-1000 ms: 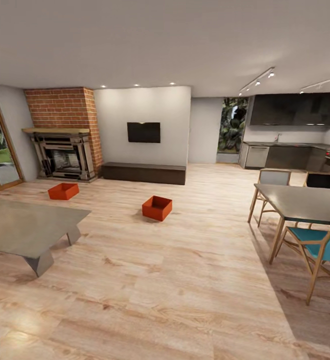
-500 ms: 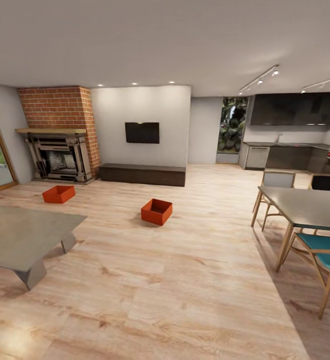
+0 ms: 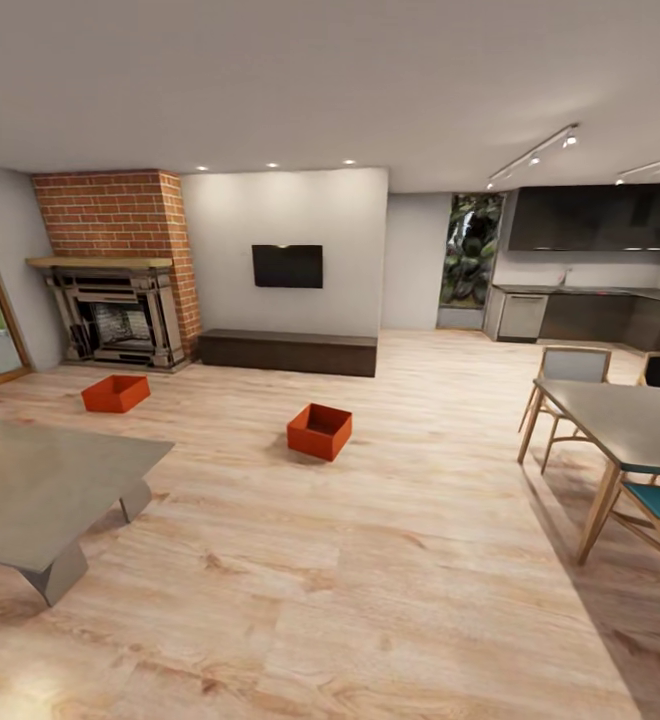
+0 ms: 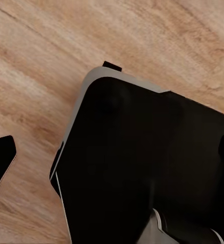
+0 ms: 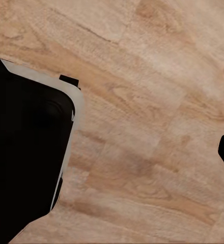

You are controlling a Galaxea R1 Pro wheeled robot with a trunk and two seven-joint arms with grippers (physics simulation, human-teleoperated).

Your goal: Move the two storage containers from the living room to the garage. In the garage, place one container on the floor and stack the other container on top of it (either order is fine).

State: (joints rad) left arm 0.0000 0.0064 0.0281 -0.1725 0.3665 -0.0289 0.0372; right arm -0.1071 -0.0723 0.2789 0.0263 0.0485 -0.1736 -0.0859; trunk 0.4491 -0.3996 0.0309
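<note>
Head view puts both storage containers [image 3: 320,431] [image 3: 116,393] well ahead of your grippers, whose opening I cannot tell; drive closer first.

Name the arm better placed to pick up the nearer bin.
Neither yet. The nearer bin sits far ahead, nearly centred, on the wood floor; both wrist views look down at floor. Drive closer first.

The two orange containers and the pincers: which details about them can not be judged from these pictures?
- Near storage container, head view: its near wall hides part of the inside bottom.
- Far storage container, head view: too small to show its surface ribbing.
- Both wrist views: a black robot body part blocks much of the floor; the dark shapes at the edges are cut off, so whether either pincer is open or shut cannot be told.
</note>
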